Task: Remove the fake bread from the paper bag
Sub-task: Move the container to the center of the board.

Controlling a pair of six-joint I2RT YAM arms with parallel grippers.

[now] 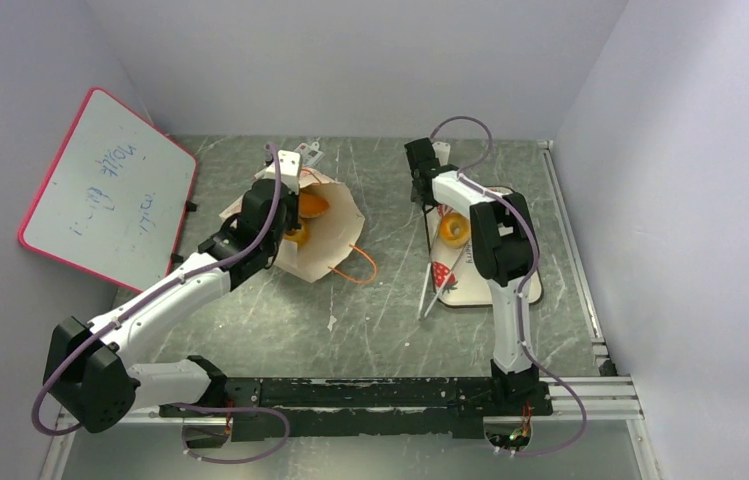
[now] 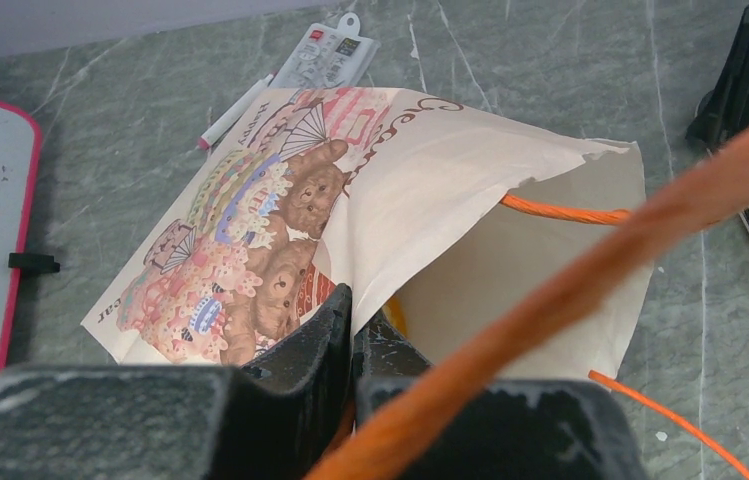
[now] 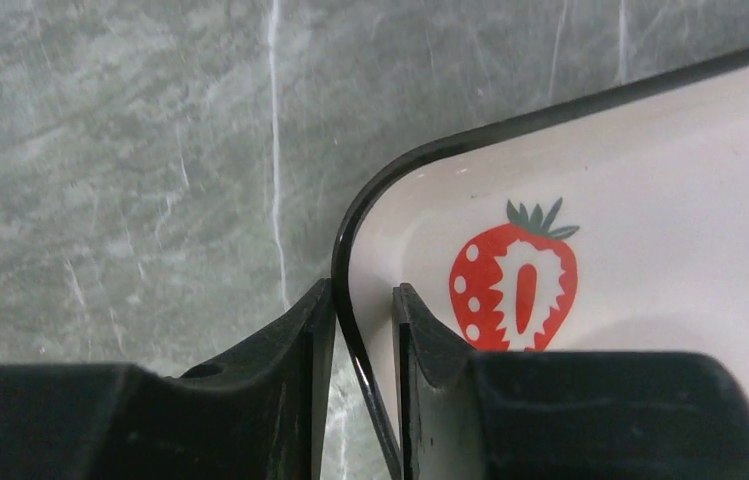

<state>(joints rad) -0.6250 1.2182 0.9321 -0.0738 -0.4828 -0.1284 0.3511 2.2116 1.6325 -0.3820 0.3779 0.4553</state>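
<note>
The paper bag (image 1: 335, 240) lies on its side left of centre, its mouth open toward the right. My left gripper (image 1: 288, 212) is shut on the upper edge of the bag's mouth (image 2: 420, 190); its fingertips (image 2: 352, 308) pinch the paper. Orange fake bread pieces (image 1: 311, 205) show inside the mouth. Another bread piece (image 1: 453, 229) sits on the strawberry tray (image 1: 478, 288). My right gripper (image 1: 420, 193) stands at the tray's far left corner. Its jaws (image 3: 363, 300) are narrowly apart astride the tray's black rim (image 3: 342, 240), with a gap still showing.
A pink-framed whiteboard (image 1: 110, 190) leans against the left wall. A packet (image 2: 325, 55) and a pen (image 2: 235, 112) lie behind the bag. An orange cord handle (image 1: 358, 272) trails toward the middle, and a small white tag (image 1: 332, 322) lies nearer. Walls close in on three sides.
</note>
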